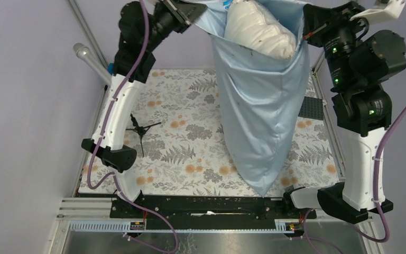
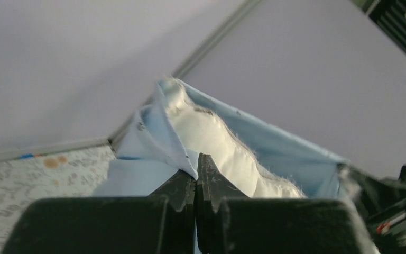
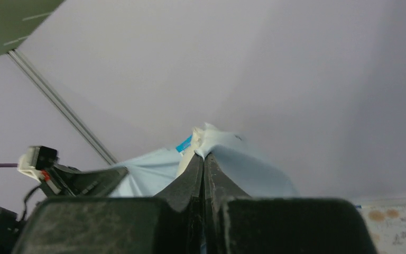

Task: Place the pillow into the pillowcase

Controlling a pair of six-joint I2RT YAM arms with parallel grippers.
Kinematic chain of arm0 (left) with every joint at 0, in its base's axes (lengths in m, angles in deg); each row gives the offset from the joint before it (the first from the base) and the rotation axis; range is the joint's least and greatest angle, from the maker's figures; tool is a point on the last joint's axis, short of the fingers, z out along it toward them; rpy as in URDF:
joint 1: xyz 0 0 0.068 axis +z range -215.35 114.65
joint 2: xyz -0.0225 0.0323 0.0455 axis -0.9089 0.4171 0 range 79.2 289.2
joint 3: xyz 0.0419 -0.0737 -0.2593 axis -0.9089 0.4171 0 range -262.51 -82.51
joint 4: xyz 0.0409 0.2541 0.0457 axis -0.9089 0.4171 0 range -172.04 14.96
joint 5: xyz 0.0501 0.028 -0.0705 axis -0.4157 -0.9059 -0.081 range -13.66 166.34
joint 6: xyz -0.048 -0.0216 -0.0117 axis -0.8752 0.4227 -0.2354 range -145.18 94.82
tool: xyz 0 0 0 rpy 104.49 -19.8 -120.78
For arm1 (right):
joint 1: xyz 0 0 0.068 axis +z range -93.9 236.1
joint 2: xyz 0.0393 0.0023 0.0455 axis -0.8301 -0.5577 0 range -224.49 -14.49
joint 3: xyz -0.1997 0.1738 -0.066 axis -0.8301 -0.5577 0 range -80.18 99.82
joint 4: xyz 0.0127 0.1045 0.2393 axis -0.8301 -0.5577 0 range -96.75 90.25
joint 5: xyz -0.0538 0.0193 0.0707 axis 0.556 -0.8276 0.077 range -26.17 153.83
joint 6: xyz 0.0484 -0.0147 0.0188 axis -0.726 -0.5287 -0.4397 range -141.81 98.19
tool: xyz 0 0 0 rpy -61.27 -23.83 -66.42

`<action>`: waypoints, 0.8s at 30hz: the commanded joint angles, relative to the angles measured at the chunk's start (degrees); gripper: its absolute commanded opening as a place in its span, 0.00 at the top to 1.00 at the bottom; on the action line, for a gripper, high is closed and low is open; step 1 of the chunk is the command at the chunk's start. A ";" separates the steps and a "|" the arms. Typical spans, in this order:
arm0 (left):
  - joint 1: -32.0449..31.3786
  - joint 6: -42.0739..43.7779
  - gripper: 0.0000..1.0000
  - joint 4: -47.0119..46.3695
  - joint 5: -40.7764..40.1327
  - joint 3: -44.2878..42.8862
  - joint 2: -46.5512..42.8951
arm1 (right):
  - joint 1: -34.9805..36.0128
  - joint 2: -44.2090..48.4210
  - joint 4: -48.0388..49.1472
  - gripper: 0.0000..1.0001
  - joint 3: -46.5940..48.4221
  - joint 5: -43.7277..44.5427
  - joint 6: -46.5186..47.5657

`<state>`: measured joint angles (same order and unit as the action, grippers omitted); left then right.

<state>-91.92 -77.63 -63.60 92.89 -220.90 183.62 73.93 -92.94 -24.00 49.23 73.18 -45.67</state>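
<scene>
Pillows: we count one pillow (image 1: 261,29), cream and puffy. It sits mostly inside the sack, and only its top bulges out of the open mouth.
Pillowcases: one pillowcase (image 1: 259,116), light blue and wrinkly. It hangs in the air between the two grippers above the right half of the worktop.
Bottom of the pillowcase: it narrows to a corner that points down by the near edge of the worktop. We can't tell whether it actually touches.
Grippers: two, both up high at the mouth of the pillowcase, one at each top corner.
Left gripper (image 2: 196,170): the fingers are pressed together and pinch the blue hem. In the left wrist view the pillow's fuzzy seam is just beside them.
Right gripper (image 3: 203,163): same deal, fingers squeezed tight on a bunched bit of blue fabric at the other corner. A small blue tag shows just beside the pinch.
Tablecloth (image 1: 185,132): one, a floral print covering the worktop.
Other stuff: one black spidery gadget (image 1: 140,128) lies on the cloth near the left edge, well apart from the pillowcase. One dark studded plate (image 1: 311,107) sits at the right edge, partly behind the hanging fabric.
</scene>
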 commanded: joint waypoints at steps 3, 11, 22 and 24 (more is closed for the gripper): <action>11.38 -7.86 1.00 -15.64 -2.01 -1.63 -6.92 | -0.42 3.85 8.90 1.00 -10.15 0.66 -1.27; 6.20 -8.88 1.00 -13.64 6.19 -2.42 -0.49 | -0.37 -8.45 2.45 1.00 23.56 5.92 3.96; 10.36 -9.90 1.00 -15.98 3.97 -3.86 -2.90 | -0.42 1.83 8.21 1.00 -3.82 -0.18 2.31; 11.37 -10.34 1.00 -16.32 3.81 -4.47 -3.09 | -0.42 3.93 8.88 1.00 -8.95 -1.24 2.14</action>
<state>-83.83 -85.87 -71.23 98.16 -222.89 185.44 73.71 -92.46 -22.67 47.24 75.06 -42.98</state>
